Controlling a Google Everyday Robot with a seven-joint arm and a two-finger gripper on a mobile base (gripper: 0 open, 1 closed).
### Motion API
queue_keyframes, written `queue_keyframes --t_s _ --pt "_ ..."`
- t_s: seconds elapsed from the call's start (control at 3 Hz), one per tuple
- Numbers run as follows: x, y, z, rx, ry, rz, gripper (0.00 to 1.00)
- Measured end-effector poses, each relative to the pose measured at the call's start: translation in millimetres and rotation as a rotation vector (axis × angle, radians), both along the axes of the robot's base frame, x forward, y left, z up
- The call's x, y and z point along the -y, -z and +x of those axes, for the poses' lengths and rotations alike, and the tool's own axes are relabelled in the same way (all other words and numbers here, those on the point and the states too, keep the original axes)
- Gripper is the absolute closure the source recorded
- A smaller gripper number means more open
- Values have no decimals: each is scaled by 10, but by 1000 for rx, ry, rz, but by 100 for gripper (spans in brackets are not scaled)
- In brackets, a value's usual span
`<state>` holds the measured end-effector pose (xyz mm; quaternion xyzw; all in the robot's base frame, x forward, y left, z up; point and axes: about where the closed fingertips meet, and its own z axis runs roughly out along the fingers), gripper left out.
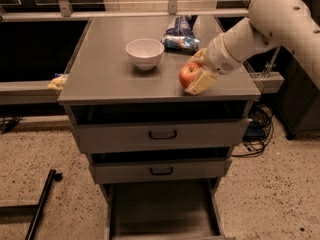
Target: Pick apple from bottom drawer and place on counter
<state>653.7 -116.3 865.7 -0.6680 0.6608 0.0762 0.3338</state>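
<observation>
The small red apple [188, 74] with a yellowish patch is held between my gripper's [193, 73] pale fingers. The gripper is shut on it over the front right part of the grey counter [105, 74], just above or at the surface. The white arm reaches in from the upper right. The bottom drawer [160, 211] is pulled open below the two upper drawers with black handles, and its grey tray looks empty.
A white bowl [145, 53] stands on the counter's middle. A blue snack bag [180, 34] lies at the back right. A yellow rag [58, 81] hangs at the left ledge. Cables [257, 134] lie on the floor at right. A black bar [40, 204] lies at the lower left.
</observation>
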Motion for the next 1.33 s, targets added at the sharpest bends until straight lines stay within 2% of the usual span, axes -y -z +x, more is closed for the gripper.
queue_keyframes --t_s 0.67,1.0,1.33 --pt "103 157 401 -31 71 108 100" --pt "103 157 401 -31 71 108 81" --pt "102 158 402 -31 71 109 58"
